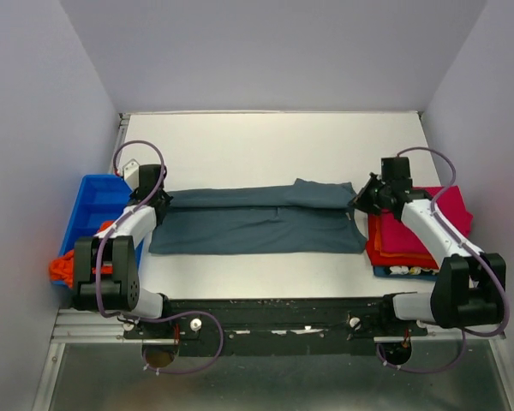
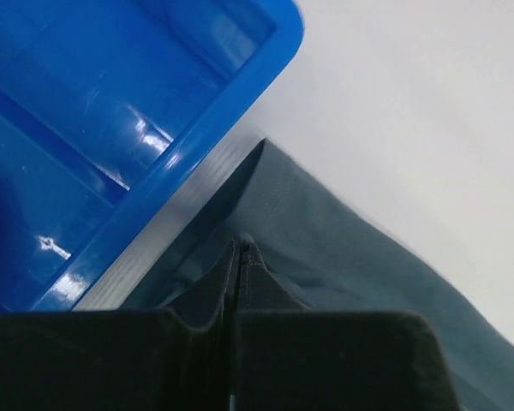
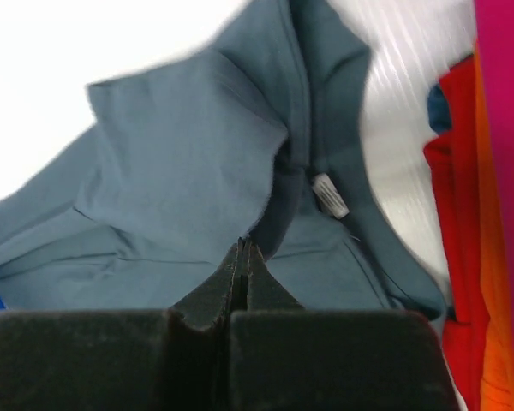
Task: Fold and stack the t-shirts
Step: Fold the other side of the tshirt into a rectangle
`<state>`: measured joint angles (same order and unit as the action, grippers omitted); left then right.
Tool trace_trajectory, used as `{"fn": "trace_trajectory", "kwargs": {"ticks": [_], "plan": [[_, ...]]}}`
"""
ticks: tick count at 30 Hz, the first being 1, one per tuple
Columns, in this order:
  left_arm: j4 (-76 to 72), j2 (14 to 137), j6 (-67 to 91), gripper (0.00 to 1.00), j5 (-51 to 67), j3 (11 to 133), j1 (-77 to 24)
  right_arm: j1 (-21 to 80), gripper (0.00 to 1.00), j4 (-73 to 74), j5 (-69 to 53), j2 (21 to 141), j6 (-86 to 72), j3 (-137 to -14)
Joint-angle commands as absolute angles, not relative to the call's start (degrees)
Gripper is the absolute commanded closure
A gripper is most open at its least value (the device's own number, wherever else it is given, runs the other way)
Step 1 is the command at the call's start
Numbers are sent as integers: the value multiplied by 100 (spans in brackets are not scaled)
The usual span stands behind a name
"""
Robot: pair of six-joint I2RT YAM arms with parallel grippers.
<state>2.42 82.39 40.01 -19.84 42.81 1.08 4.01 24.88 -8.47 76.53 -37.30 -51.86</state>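
Evidently pinches both ends of the slate grey-blue t-shirt, stretched across the table beside the folded stack, left fingers and right fingers clamped on cloth, likely to fold it evenly.

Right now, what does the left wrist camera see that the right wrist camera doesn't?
Only left wrist: the inside of the blue bin. Only right wrist: the pile of pink, red and orange shirts and a white label. Both: the grey-blue shirt, pinched by a shut gripper, the left gripper in one and the right gripper in the other.
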Motion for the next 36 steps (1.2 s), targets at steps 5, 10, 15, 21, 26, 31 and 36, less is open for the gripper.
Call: {"fn": "trace_trajectory", "kwargs": {"ticks": [5,10,15,21,26,31,36], "plan": [[711,7840,4552,99,-2100,3832,88,387,93,1784,-800,7400,-3973,-3929],[992,7604,4641,39,-2364,3972,79,430,46,1776,-660,7261,-3789,-4104],[1125,7006,4650,27,-2646,4218,18,851,46,1670,-431,7110,-3402,-4657],[1116,7276,4281,34,-2558,4727,-834,1590,49,1811,-299,7961,-3252,-5588],[1187,7988,4210,51,-2584,4983,-1046,2179,56,1732,-360,8717,-3313,-6081],[1345,8823,4271,72,-2120,5273,-590,2575,62,1591,-457,9192,-3454,-6310],[1467,9491,4429,73,-1845,5483,-378,2689,65,1591,-457,9483,-3498,-6460]]}}
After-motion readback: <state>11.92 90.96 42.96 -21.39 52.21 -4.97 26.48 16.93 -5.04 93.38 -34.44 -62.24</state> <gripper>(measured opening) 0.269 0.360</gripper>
